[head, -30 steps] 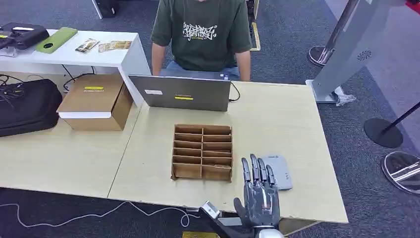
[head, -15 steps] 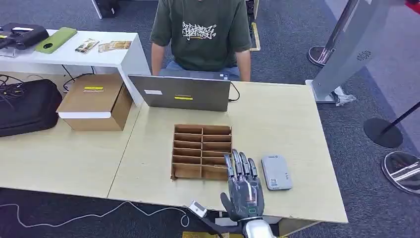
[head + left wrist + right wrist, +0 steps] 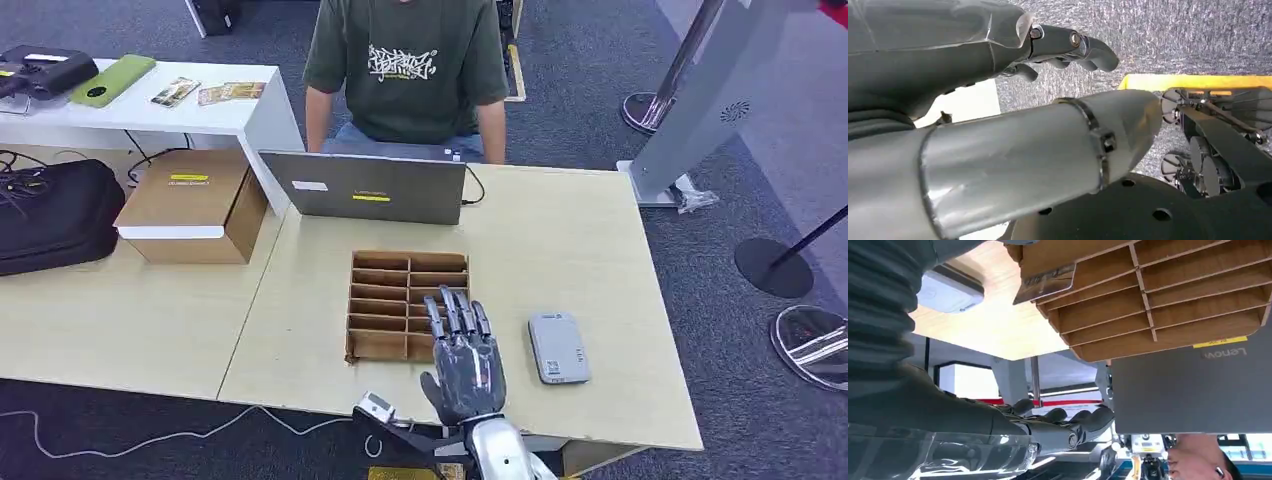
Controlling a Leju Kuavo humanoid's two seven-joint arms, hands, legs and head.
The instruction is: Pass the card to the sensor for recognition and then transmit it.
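Cardboard Organiser Now Under the Right Hand

Pale wood is making up the large tabletop (image 3: 590, 250), and it is carrying everything the task needs. A person in a dark green printed T-shirt (image 3: 405, 70) is sitting behind the grey laptop (image 3: 365, 188) at the far edge. The brown cardboard organiser with two columns of slots (image 3: 390, 300) is lying mid-table, and the flat grey rectangular card sensor (image 3: 557, 347) is resting just to its right, near the front edge.

The dark grey right hand (image 3: 460, 355) is hovering with fingers extended and apart, holding nothing. Over the last second it has been sliding left: it was covering the sensor, and it is now hanging over the organiser's near-right slots, leaving the sensor fully exposed. That is suggesting the step in hand is reaching for a card, not scanning yet. In the right wrist view, a thin grey rectangular card (image 3: 1044, 284) is lying across a slot at the organiser's end nearest the sensor.

The left hand (image 3: 1068, 47) is hanging low beside the body, fingers open, holding nothing.

Open tabletop is lying right of the sensor and between organiser and laptop; the fingers are above the slot walls.
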